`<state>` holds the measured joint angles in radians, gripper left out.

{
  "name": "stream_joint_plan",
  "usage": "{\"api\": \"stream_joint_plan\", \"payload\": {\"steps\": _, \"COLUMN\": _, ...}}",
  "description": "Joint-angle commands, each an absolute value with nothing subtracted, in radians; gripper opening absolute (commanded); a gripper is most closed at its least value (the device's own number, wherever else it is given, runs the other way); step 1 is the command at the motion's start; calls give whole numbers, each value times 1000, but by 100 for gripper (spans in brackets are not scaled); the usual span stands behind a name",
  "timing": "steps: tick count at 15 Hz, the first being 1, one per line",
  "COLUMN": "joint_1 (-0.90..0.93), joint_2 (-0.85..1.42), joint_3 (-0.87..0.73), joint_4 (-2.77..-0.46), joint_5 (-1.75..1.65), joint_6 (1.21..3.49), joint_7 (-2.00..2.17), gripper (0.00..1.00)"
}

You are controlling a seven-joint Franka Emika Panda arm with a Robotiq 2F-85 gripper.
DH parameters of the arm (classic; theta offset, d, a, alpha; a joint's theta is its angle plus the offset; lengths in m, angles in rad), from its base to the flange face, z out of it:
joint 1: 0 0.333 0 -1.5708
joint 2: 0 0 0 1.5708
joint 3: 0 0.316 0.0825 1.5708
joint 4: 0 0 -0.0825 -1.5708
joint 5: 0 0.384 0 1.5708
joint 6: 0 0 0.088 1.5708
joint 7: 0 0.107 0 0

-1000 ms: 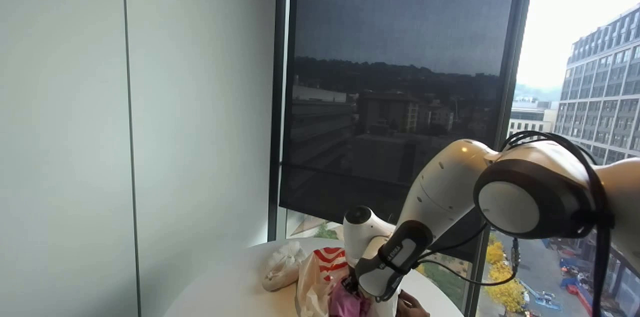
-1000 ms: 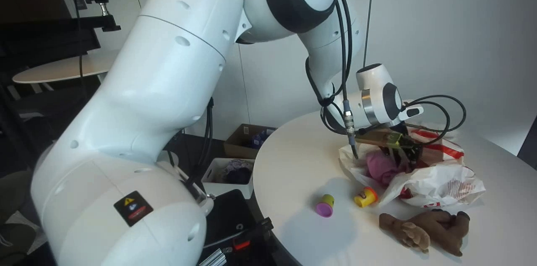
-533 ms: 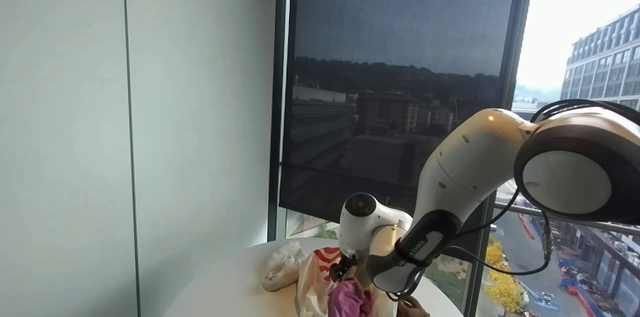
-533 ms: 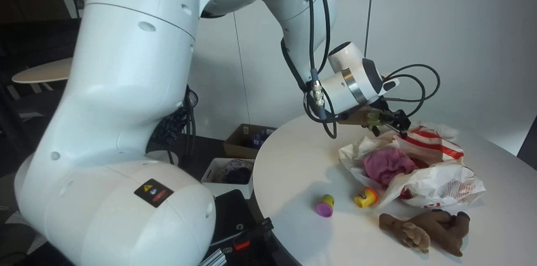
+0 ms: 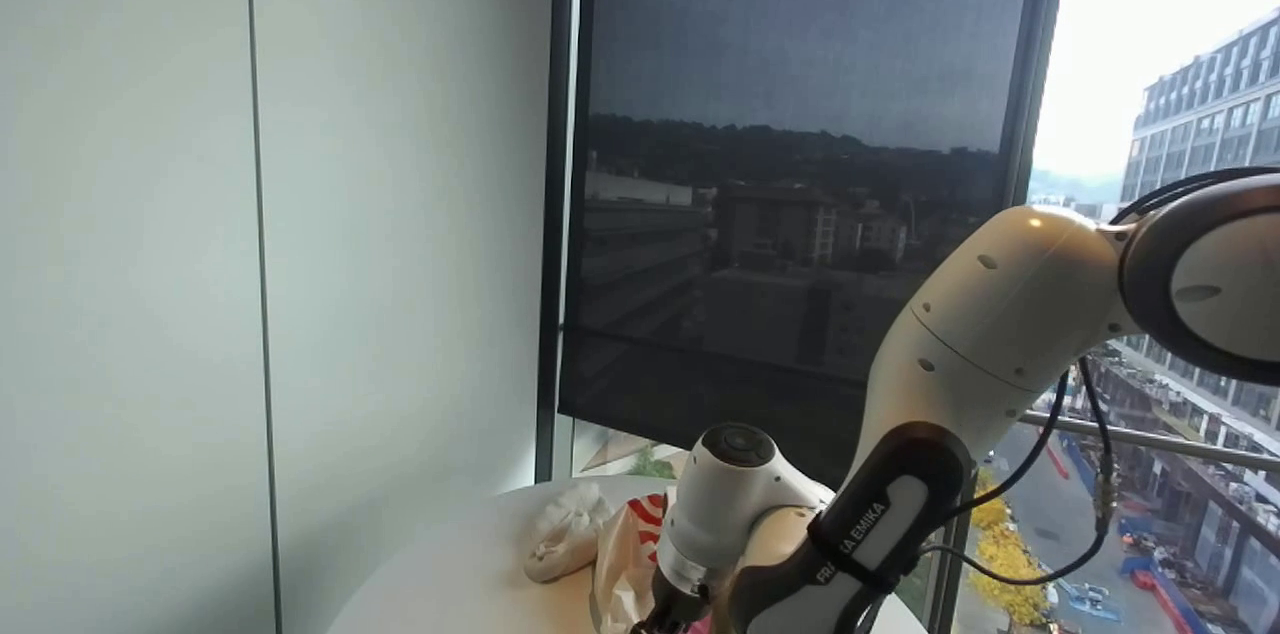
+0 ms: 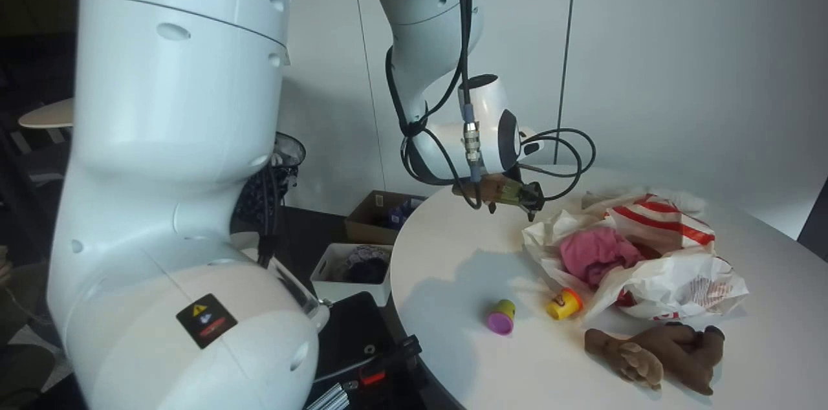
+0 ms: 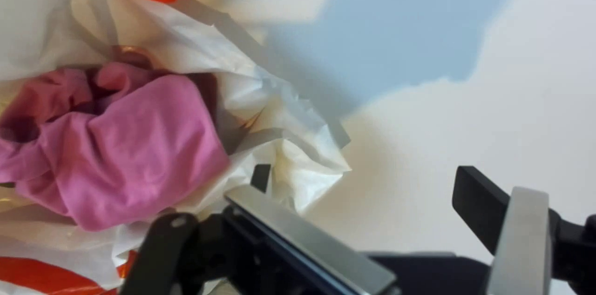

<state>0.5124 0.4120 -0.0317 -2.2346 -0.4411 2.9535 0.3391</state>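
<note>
A round white table (image 6: 530,371) stands by a dark window shade (image 5: 800,244). On it are a brown soft toy (image 6: 673,350), a yellow tub with an orange end (image 6: 563,305) and a green tub with a purple end (image 6: 502,317). A white plastic bag with red stripes (image 6: 689,282) has bunched-up pink cloth (image 7: 135,146) inside. Near it, above the table, the black gripper (image 7: 363,176) spreads wide, holding nothing.

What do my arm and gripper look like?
The arm is glossy white and rounded, with black joint sections. Black cables run along it, one with a silver connector. A black square sticker shows yellow, blue and red symbols; a dark section reads FRANKA EMIKA, partly strapped over. The gripper is black; its fingers bear pale grey bars.
</note>
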Motion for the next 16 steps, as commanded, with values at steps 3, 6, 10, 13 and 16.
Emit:
{"api": "stream_joint_plan", "payload": {"steps": 3, "joint_1": 485, "joint_2": 551, "joint_3": 7, "joint_4": -2123, "joint_5": -393, "joint_6": 2913, "joint_7": 203, "gripper": 100}}
{"api": "stream_joint_plan", "payload": {"steps": 6, "joint_1": 468, "joint_2": 616, "joint_3": 1, "joint_4": -2052, "joint_5": -379, "joint_6": 2881, "joint_7": 167, "gripper": 100}}
{"api": "stream_joint_plan", "payload": {"steps": 10, "joint_1": 469, "joint_2": 623, "joint_3": -11, "joint_4": -2063, "joint_5": -382, "joint_6": 2885, "joint_7": 163, "gripper": 100}}
{"api": "stream_joint_plan", "payload": {"steps": 13, "joint_1": 499, "joint_2": 634, "joint_3": -46, "joint_4": -2064, "joint_5": -401, "joint_6": 2889, "joint_7": 189, "gripper": 100}}
{"api": "stream_joint_plan", "payload": {"steps": 16, "joint_1": 503, "joint_2": 679, "joint_3": -68, "joint_4": -2021, "joint_5": -392, "joint_6": 2893, "joint_7": 190, "gripper": 100}}
